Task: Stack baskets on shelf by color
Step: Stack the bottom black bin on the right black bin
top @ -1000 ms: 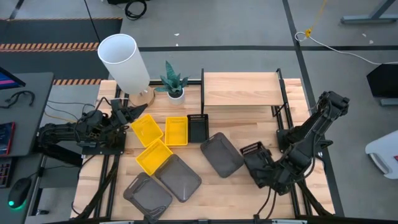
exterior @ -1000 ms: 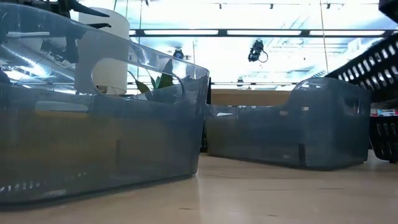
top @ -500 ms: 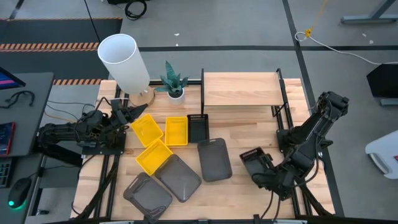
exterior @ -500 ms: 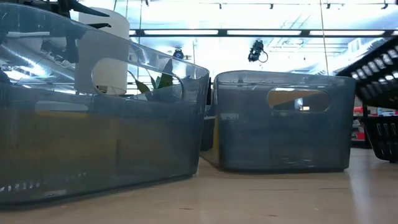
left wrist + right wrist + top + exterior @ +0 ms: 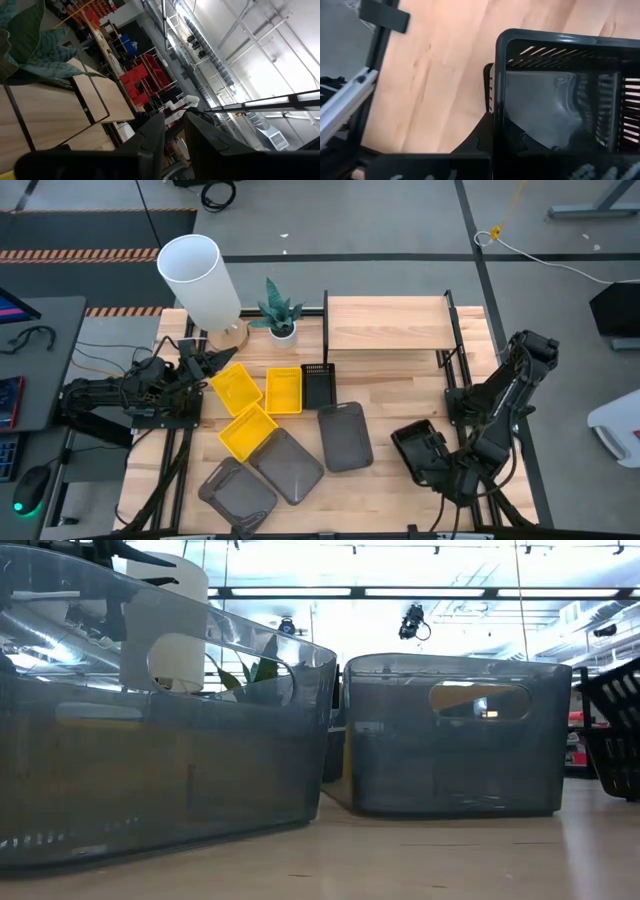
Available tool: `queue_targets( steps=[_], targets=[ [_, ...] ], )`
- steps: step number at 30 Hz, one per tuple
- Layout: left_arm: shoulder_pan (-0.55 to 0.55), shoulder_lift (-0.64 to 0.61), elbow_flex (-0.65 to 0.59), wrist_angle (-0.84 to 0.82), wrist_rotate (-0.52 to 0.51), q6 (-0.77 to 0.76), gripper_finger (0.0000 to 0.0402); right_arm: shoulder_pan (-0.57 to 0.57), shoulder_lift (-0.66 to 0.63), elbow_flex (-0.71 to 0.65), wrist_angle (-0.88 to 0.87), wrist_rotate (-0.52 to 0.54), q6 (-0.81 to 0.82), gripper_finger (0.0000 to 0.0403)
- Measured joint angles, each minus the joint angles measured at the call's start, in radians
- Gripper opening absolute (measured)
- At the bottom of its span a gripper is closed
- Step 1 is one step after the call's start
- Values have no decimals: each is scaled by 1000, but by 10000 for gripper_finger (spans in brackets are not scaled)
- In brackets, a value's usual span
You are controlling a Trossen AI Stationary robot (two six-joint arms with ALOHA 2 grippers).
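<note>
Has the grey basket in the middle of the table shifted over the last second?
Yes. The grey basket swung from tilted to square and slid left, nearer the black basket.

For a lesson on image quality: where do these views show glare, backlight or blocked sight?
Low view: grey baskets fill the frame, backlit by bright ceiling strips. Left wrist view: washed-out ceiling glare, dark fingers silhouetted. Right wrist view: black basket close up hides part of the table.

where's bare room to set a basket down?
The shelf board is bare. Bare tabletop lies between the shelf front, the grey basket and the right gripper. Crowded: yellow baskets, grey ones lower left.
</note>
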Motion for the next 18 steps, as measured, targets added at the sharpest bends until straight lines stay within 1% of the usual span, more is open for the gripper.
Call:
queue_targets(
  steps=[4, 7, 9, 12, 18],
  targets=[
    [0, 0, 0, 0, 0, 0, 78, 0, 0, -62, 48, 17, 9, 9],
    [0, 0, 0, 0, 0, 0, 79, -1, 0, -99, 104, 13, 10, 21],
    [0, 0, 0, 0, 0, 0, 81, 0, 0, -117, 123, -11, 12, 33],
    [0, 0, 0, 0, 0, -1, 82, 0, 0, -125, 127, -18, 22, 57],
    [0, 0, 0, 0, 0, -13, 75, -7, 0, -116, 138, -46, 18, 107]
  ],
)
